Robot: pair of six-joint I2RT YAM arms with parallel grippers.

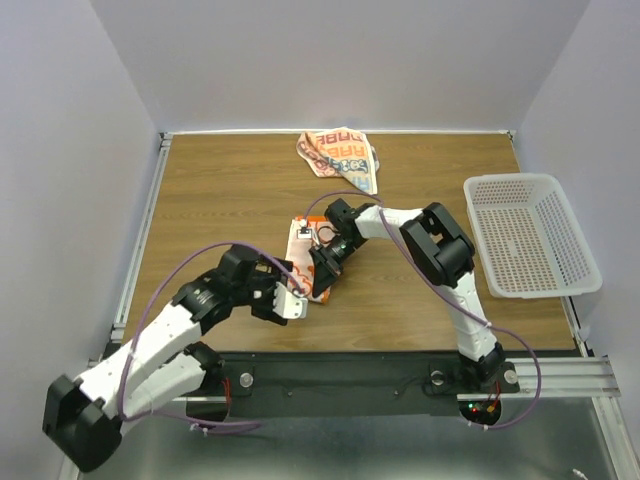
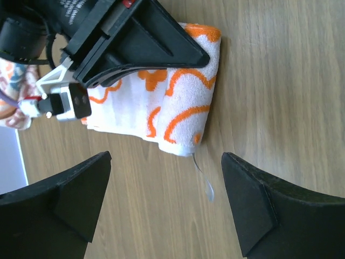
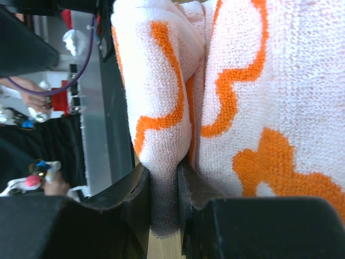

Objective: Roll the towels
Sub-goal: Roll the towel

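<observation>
A white towel with orange pattern (image 1: 305,252) lies partly rolled at the table's middle. It also shows in the left wrist view (image 2: 178,102) and in the right wrist view (image 3: 259,97). My right gripper (image 1: 322,272) is shut on the rolled near edge of this towel (image 3: 161,135); the jaws pinch a fold of cloth (image 3: 164,205). My left gripper (image 1: 298,303) is open and empty, just near-left of the roll, its fingers (image 2: 70,199) above bare wood. A second towel with orange-red lettering (image 1: 340,157) lies crumpled at the back.
A white perforated plastic basket (image 1: 530,235) stands at the right edge of the wooden table (image 1: 220,200). A thin clear thread or tag (image 2: 204,175) hangs from the roll's corner. Metal rails edge the table on the left and near sides.
</observation>
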